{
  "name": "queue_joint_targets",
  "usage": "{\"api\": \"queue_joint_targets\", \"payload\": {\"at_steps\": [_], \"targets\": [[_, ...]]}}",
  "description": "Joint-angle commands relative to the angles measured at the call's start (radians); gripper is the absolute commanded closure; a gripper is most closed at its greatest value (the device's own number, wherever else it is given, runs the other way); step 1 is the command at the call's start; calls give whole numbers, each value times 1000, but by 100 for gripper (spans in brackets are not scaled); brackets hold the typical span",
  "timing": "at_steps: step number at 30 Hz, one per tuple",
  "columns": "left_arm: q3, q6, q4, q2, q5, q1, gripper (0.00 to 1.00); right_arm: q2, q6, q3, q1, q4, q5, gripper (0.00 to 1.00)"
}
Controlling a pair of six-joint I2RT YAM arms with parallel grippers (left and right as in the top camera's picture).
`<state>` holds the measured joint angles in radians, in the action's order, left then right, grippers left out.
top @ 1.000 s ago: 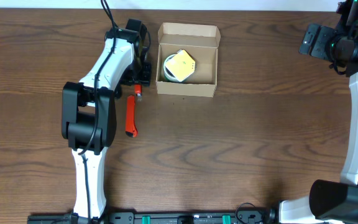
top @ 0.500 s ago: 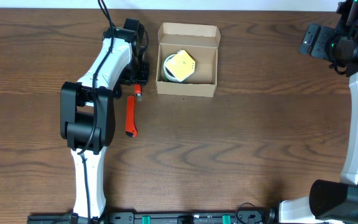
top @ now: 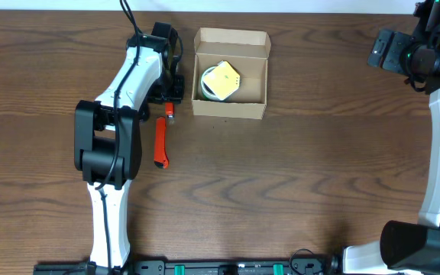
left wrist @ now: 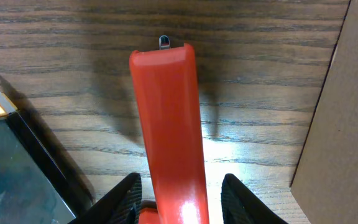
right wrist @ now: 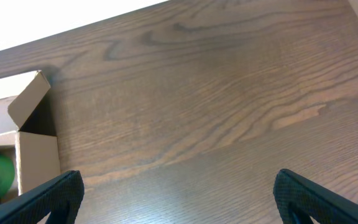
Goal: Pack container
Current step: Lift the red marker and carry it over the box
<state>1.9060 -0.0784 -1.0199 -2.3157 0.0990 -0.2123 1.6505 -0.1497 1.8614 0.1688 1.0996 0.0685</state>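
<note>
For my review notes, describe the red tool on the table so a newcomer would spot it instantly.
On the dark wooden table, find the open tan cardboard container near the far edge. Just left of it lies a slim red tool, its far end just short of the fingers of the left pincer. It is one of two bright red items, and it lies outside the container.
</note>
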Motion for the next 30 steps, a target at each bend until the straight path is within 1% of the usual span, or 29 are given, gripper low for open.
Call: {"api": "queue_joint_targets", "payload": {"at_steps": [1, 8, 13, 15, 16, 18, 22, 25, 30], "targets": [[-8, -7, 0, -21, 4, 5, 57, 7, -2, -7, 7, 1, 10, 1], [-8, -8, -22, -63, 2, 4, 58, 7, -2, -7, 7, 1, 10, 1], [-8, -8, -30, -78, 2, 4, 62, 7, -2, -7, 7, 1, 10, 1], [-8, -8, -30, -79, 2, 4, 66, 7, -2, -7, 7, 1, 10, 1], [-8, -8, -29, -79, 2, 4, 71, 7, -2, -7, 7, 1, 10, 1], [-8, -8, -30, -79, 2, 4, 75, 7, -2, -7, 7, 1, 10, 1], [-8, -8, -32, -79, 2, 4, 75, 7, -2, -7, 7, 1, 10, 1], [-7, -8, -39, -79, 2, 4, 77, 7, -2, -7, 7, 1, 10, 1], [23, -7, -65, -78, 2, 4, 91, 7, -2, -7, 7, 1, 10, 1]]}}
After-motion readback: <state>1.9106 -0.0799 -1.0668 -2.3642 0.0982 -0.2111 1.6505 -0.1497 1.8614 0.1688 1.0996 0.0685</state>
